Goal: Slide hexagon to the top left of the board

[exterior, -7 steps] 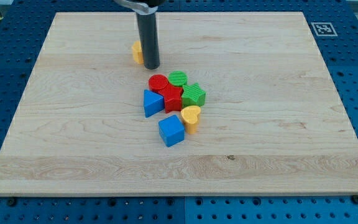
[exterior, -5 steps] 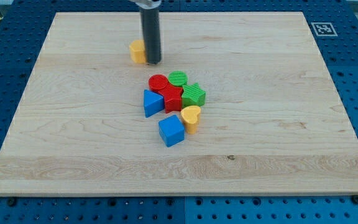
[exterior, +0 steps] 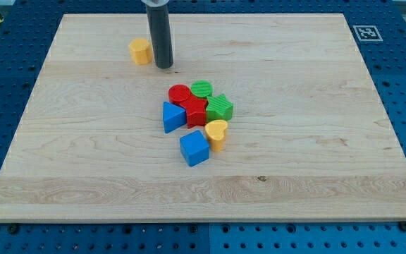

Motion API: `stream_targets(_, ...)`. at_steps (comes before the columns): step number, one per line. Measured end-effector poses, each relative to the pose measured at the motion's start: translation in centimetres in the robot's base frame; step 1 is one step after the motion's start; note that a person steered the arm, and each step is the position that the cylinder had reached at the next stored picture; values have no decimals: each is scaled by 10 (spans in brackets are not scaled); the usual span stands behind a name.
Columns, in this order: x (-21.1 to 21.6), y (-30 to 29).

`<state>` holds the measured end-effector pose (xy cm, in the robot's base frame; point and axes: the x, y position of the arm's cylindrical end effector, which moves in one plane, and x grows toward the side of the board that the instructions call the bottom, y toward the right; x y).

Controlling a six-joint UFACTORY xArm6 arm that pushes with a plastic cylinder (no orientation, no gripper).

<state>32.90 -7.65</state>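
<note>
Presently, no jaws being fitted and nothing held, my tip (exterior: 164,66) is set just right of the yellow hexagon (exterior: 140,51), which could be spun aside by an off-centre push.

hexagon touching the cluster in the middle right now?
No: the yellow hexagon sits alone near the view's top left, just left of my tip, well apart from the cluster around the red block.

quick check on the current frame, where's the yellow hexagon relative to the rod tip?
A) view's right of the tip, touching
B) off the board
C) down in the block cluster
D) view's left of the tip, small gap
D: the yellow hexagon sits just to the view's left of my tip, apart from the cluster around the red block.
</note>
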Motion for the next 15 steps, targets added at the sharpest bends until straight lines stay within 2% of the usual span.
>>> stream_targets(5, -7, -62)
stream_targets(7, -31, -104)
stream_targets(8, -7, -104)
stream_targets(10, -52, -122)
stream_targets(12, -19, -125)
stream_targets(13, -45, -148)
stream_targets(15, -71, -151)
